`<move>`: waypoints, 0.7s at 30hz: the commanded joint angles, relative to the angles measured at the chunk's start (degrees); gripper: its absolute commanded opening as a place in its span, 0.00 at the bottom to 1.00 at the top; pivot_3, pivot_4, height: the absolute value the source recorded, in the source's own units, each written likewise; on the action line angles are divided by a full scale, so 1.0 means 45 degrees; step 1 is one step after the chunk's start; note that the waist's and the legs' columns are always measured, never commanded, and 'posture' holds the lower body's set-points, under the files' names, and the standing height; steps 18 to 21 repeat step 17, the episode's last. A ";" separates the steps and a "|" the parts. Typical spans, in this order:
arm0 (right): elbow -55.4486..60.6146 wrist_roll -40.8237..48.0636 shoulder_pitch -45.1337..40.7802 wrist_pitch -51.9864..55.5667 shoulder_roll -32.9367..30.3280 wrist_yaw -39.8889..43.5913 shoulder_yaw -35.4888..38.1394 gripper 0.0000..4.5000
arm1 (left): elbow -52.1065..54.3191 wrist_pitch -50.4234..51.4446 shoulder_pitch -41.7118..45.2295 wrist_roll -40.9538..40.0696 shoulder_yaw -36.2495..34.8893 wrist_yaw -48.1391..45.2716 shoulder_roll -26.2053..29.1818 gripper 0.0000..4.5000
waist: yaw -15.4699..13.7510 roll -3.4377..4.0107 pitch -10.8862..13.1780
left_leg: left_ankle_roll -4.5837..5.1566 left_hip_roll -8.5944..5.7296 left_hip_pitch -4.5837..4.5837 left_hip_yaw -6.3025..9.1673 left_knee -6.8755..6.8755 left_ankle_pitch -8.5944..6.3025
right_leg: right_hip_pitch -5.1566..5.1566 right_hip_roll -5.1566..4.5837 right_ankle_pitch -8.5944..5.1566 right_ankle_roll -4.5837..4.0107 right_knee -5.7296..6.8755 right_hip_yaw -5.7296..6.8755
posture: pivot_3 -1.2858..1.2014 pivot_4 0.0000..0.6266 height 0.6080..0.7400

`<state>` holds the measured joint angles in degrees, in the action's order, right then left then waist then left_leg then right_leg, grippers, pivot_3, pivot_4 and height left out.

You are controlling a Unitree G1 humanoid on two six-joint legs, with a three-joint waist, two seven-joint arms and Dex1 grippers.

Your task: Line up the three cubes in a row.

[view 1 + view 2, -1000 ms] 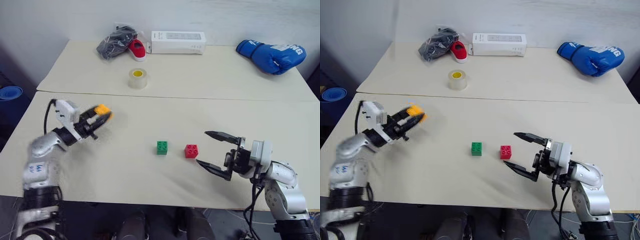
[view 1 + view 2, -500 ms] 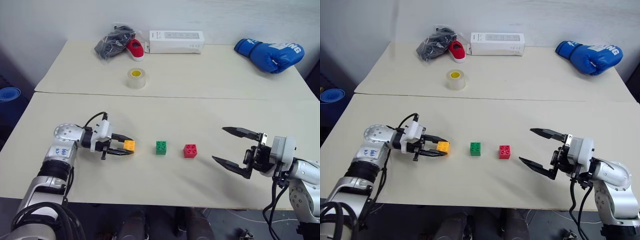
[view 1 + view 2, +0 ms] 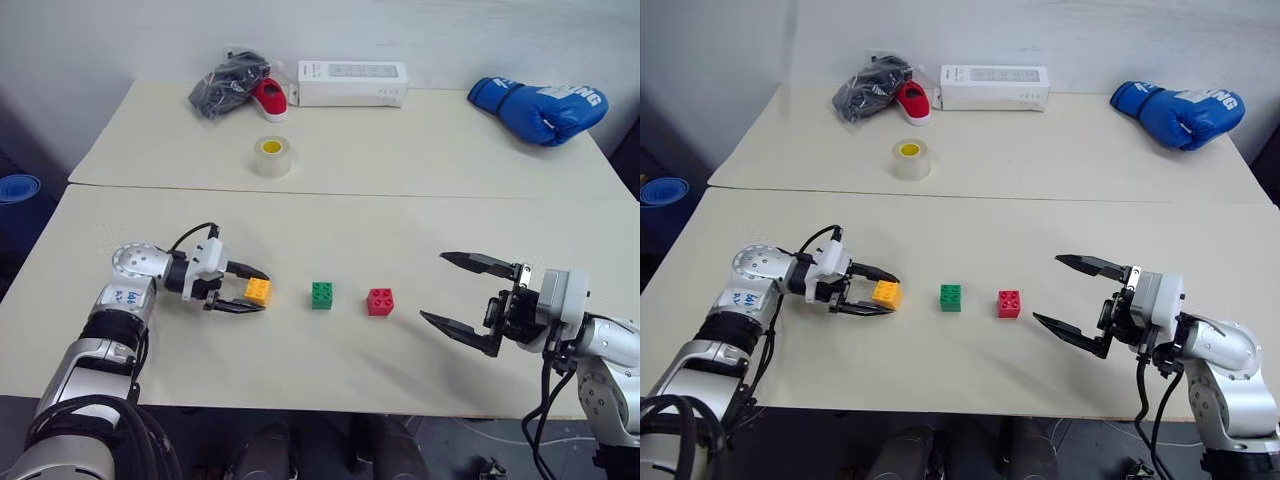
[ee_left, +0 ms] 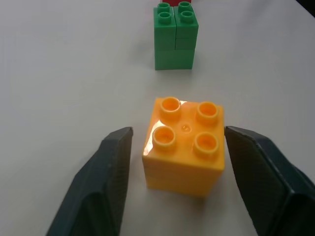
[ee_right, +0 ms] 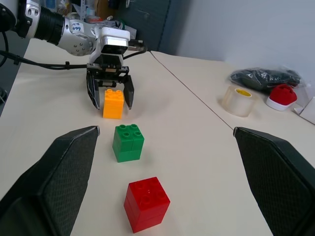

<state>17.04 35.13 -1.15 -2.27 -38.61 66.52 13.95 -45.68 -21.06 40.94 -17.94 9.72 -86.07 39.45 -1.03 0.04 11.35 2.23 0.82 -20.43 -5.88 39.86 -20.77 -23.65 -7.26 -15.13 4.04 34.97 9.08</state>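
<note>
The orange-yellow cube sits on the tabletop between the parted fingers of the left tool, in line with the green cube and red cube; the right tool stands wide, empty.

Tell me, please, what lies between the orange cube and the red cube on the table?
The green cube stands between the orange cube and the red cube, apart from both; bare table lies on either side of it. The left eye view shows this.
</note>
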 commanded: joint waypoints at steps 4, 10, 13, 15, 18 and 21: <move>-0.1207 0.0564 -0.0819 0.0082 -0.1232 0.1324 0.0936 1.00 | 0.3318 0.1324 -0.2453 -0.1201 -0.2339 0.0199 0.1981 0.89 | 0.0206 0.0001 0.0001 | 0.0002 0.0003 -0.0001 0.0001 -0.0003 -0.0002 | -0.0001 -0.0009 0.0000 0.0000 -0.0003 -0.0004 | 0.52 0.24 1.00; -0.3800 0.0082 -0.2267 0.0177 -0.3532 0.3990 0.0825 1.00 | 0.7917 0.4504 -0.6503 -0.2692 -0.5704 0.2589 0.3177 0.89 | 0.0262 0.0023 0.0016 | 0.0013 0.0004 0.0009 0.0020 -0.0003 -0.0010 | 0.0013 -0.0038 0.0000 -0.0001 -0.0014 -0.0006 | 0.52 0.24 1.00; -0.4647 -0.0104 -0.2931 0.0112 -0.3807 0.4596 0.0545 1.00 | 0.8638 0.5295 -0.7309 -0.2936 -0.6732 0.3267 0.3221 0.89 | 0.0159 0.0025 0.0017 | 0.0009 0.0007 0.0008 0.0047 -0.0002 -0.0009 | 0.0022 -0.0047 -0.0001 -0.0002 -0.0060 0.0012 | 0.52 0.24 1.00; -0.5080 -0.0309 -0.3197 -0.0066 -0.3760 0.4907 0.0395 1.00 | 0.8741 0.5229 -0.7732 -0.2776 -0.7135 0.3327 0.3195 0.89 | 0.0116 0.0028 0.0018 | 0.0005 0.0005 0.0009 0.0049 -0.0002 -0.0010 | 0.0022 -0.0050 -0.0001 -0.0003 -0.0061 0.0014 | 0.52 0.24 1.00; -0.5711 -0.0657 -0.3464 -0.0568 -0.3538 0.5130 0.0210 1.00 | 0.8911 0.5229 -0.8154 -0.2787 -0.7508 0.3277 0.3104 0.89 | 0.0123 0.0030 0.0019 | -0.0005 0.0004 0.0009 0.0045 -0.0004 -0.0016 | 0.0019 -0.0049 -0.0001 -0.0003 -0.0061 0.0011 | 0.52 0.24 1.00; -0.5711 -0.0657 -0.3464 -0.0568 -0.3538 0.5130 0.0210 1.00 | 0.8911 0.5229 -0.8154 -0.2787 -0.7508 0.3277 0.3104 0.89 | 0.0123 0.0030 0.0019 | -0.0005 0.0004 0.0009 0.0045 -0.0004 -0.0016 | 0.0019 -0.0049 -0.0001 -0.0003 -0.0061 0.0011 | 0.52 0.24 1.00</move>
